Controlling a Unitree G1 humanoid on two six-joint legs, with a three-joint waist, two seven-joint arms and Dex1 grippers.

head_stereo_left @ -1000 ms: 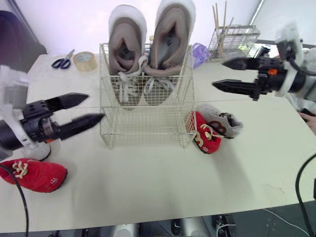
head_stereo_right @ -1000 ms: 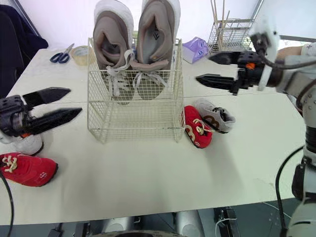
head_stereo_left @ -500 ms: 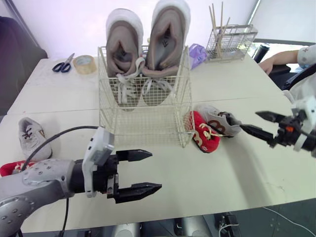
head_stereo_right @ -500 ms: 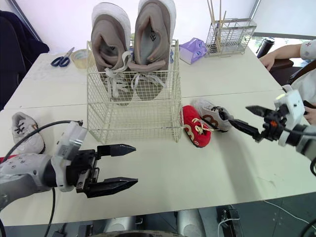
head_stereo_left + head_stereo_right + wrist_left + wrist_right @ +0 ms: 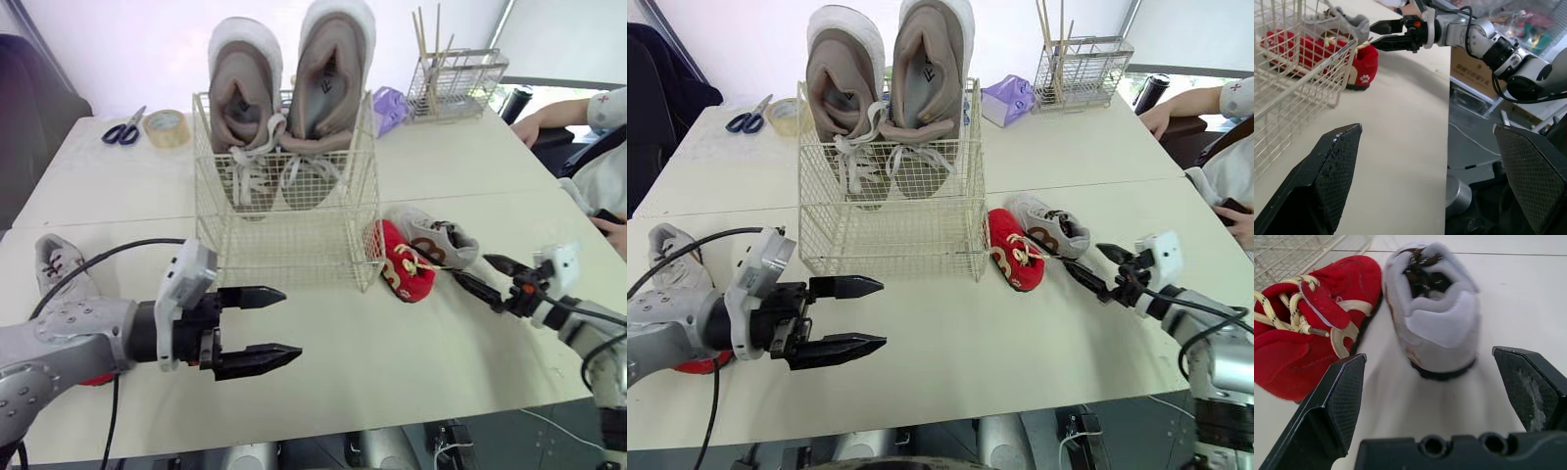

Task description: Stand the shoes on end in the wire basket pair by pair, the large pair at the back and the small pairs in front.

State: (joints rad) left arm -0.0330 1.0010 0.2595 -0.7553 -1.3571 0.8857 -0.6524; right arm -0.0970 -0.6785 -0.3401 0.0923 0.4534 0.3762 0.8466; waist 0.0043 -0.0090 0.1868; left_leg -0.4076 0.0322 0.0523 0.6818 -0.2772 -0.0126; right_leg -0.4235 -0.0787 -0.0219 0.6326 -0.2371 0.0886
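White tabletop point(image 5: 323, 392), seen from my remote station: the wire basket point(image 5: 284, 230) stands mid-table with the large grey pair point(image 5: 294, 98) upright on end against its back wall, toes down. Just outside the basket's right front corner lies a small red shoe point(image 5: 400, 266), touching a small grey shoe point(image 5: 436, 240) on its far side. I have the right gripper point(image 5: 470, 266) low over the table, fingers spread apart and empty, aimed at that grey shoe's heel and close to it without contact. The left gripper point(image 5: 291, 323) hangs in front of the basket's left corner, its fingers also apart and holding nothing. Beyond my left arm a second small grey shoe point(image 5: 59, 269) lies near the table's left edge, and a second red shoe point(image 5: 688, 365) peeks from under the forearm. At the back sit scissors point(image 5: 122, 127), a tape roll point(image 5: 167, 127), a purple packet point(image 5: 390, 103) and a wire rack point(image 5: 456, 83) of sticks. A person's arm point(image 5: 558, 113) rests at the far right corner.
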